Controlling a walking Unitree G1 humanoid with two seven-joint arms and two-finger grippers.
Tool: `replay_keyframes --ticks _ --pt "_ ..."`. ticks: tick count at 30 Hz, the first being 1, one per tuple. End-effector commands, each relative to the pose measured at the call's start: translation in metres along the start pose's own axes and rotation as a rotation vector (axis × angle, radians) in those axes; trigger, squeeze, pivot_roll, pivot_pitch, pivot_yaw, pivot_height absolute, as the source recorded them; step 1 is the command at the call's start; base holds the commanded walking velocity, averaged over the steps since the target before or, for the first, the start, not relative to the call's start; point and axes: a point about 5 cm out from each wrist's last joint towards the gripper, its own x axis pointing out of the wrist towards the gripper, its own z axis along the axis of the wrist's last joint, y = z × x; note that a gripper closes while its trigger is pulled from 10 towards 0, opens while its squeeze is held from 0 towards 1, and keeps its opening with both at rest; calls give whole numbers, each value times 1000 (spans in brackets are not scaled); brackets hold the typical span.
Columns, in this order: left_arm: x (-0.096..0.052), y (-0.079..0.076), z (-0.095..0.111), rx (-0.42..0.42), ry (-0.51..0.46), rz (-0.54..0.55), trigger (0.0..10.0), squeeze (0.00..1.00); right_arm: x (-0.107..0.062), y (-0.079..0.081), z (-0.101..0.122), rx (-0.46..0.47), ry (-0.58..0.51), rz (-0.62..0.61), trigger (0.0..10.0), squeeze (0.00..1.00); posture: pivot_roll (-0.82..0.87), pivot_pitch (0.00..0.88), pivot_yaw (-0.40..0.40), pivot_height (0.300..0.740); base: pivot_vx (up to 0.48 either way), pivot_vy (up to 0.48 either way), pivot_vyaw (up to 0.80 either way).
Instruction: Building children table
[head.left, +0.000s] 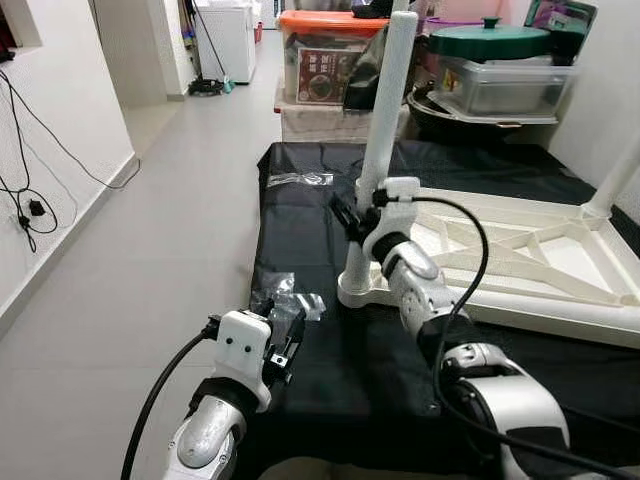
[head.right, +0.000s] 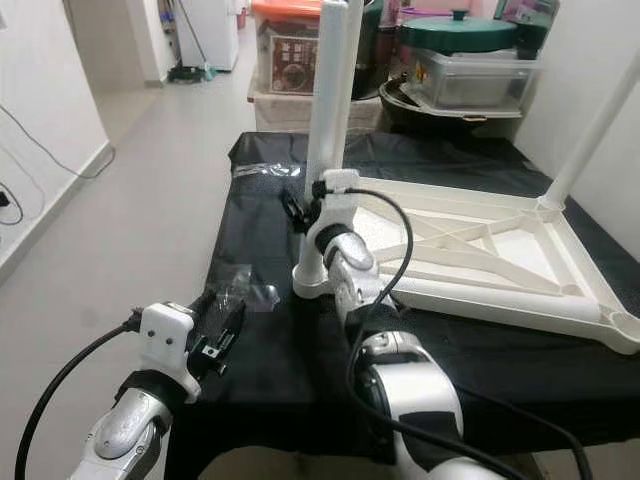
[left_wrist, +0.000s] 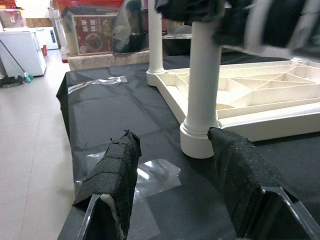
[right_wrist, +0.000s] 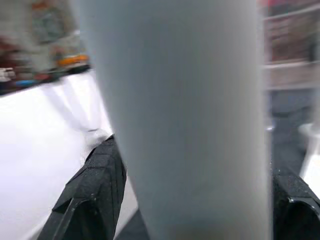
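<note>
The upright leg, seated in the corner of the upturned tabletop on black sheeting, is being clasped by the right gripper. The left gripper is being held parted and empty.

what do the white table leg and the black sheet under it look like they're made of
The white upright table leg looks like smooth moulded plastic with a matte sheen, like the ribbed white tabletop. The black sheet looks like thin plastic film or cloth: it creases and drapes over the edge.
</note>
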Motion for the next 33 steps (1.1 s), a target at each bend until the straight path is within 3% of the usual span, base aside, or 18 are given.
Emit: replay_keyframes --ticks 1,2,3,5,6,8,16,17,18,19,27,29,30,32,33 --pt "0 1 -2 8 11 4 10000 0 3 8 -4 47 19 67 10000 0 25 0 -46 740 0 0 0" --pt "0 1 -2 12 11 6 10000 0 0 11 -6 78 70 214 10000 0 23 0 -46 740 0 0 0" --pt "0 1 -2 12 11 6 10000 0 0 11 -6 78 70 214 10000 0 23 0 -46 740 0 0 0" --pt "1 0 -1 13 11 4 10000 0 -14 18 -14 104 201 540 10000 0 26 0 -48 740 0 0 0" --pt "1 0 -1 13 11 4 10000 0 -14 18 -14 104 201 540 10000 0 26 0 -48 740 0 0 0" --pt "2 0 -1 14 8 5 10000 0 -27 23 -22 117 315 762 10000 0 26 0 -48 740 0 0 0" --pt "2 1 0 16 6 9 10000 0 -32 30 -25 138 381 927 10000 0 31 0 -47 740 0 0 0" --pt "2 1 0 15 6 8 10000 0 -32 32 -25 142 379 945 1294 0 31 0 -47 740 0 0 0" --pt "2 1 -1 14 6 7 10000 0 -32 33 -26 136 376 954 0 0 31 0 -47 740 0 0 0" --pt "2 1 -1 14 7 7 10000 0 -32 34 -26 134 372 962 0 0 31 0 -47 740 0 0 0" --pt "2 1 -2 14 10 8 10000 0 -27 33 -28 95 323 857 0 0 31 0 -48 740 0 0 0" --pt "1 1 -2 13 11 7 10000 0 -15 30 -34 45 279 595 0 0 28 0 -44 740 0 0 0" --pt "1 1 -2 13 11 7 10000 0 -15 30 -34 45 279 595 0 0 28 0 -44 740 0 0 0" --pt "1 1 -3 12 13 6 10000 0 -6 18 -40 -20 237 220 0 0 28 0 -44 740 0 0 0" --pt "1 1 -3 12 13 6 10000 0 -6 18 -40 -20 237 220 0 0 28 0 -44 740 0 0 0"
